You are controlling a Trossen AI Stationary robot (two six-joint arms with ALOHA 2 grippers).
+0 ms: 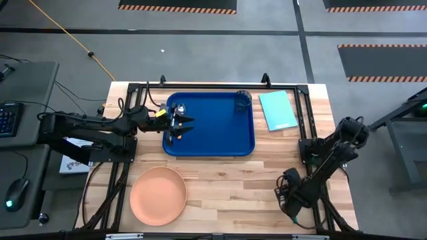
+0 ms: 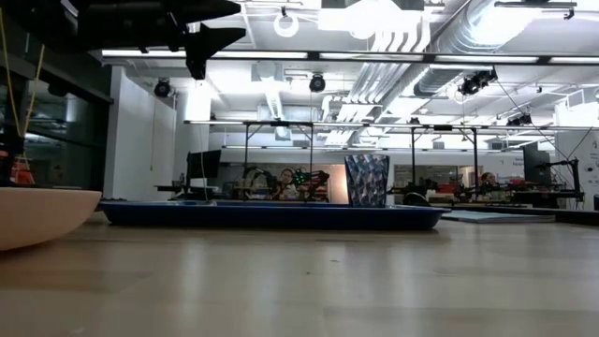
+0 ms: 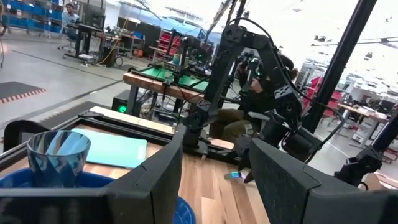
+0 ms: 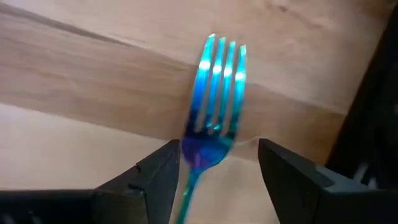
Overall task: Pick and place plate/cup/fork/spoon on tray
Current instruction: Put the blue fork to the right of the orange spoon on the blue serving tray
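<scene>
Fork (image 4: 211, 106) lies flat on counter (image 4: 93, 81), tines pointing away from right pincer (image 4: 214, 163), whose fingers stand apart astride its neck.

We see two dark, jointed arms, the left arm (image 1: 87, 127) bearing a yellow patch near its wrist, the right arm (image 1: 327, 157) plain black. Our fingers (image 4: 155, 180) are matte black, blocky and angular.

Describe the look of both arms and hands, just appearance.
Both arms are dark, black-jointed links with black cables trailing along them. The left hand carries a yellow marking just behind its fingers. The right hand has two broad, flat black fingers with angled tips. The right arm looks plain black, no visible markings.
</scene>
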